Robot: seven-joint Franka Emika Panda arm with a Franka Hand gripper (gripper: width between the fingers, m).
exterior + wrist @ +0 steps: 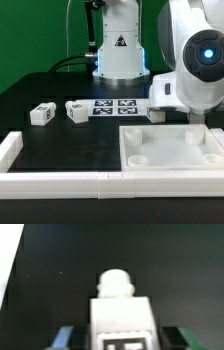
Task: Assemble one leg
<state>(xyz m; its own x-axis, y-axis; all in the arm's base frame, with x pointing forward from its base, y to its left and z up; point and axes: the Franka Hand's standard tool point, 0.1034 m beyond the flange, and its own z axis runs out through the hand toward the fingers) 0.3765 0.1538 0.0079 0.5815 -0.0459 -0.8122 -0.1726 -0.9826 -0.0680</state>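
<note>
In the wrist view a white leg (120, 308) sits between my gripper (124, 336) fingers, one finger (66, 338) on each side. Its rounded peg points away from the camera and its marker tag (125, 342) faces the camera. The gripper is shut on this leg, above black table. In the exterior view the arm's big white wrist (195, 65) stands over the far edge of the large white tray-like piece (170, 150) and the held leg shows under it. Two more legs (42, 113) (76, 110) lie on the table at the exterior view's left.
The marker board (115, 105) lies flat behind the tray, in front of the robot base (118, 55). A white rail (60, 182) runs along the front edge and turns up the exterior view's left side (8, 150).
</note>
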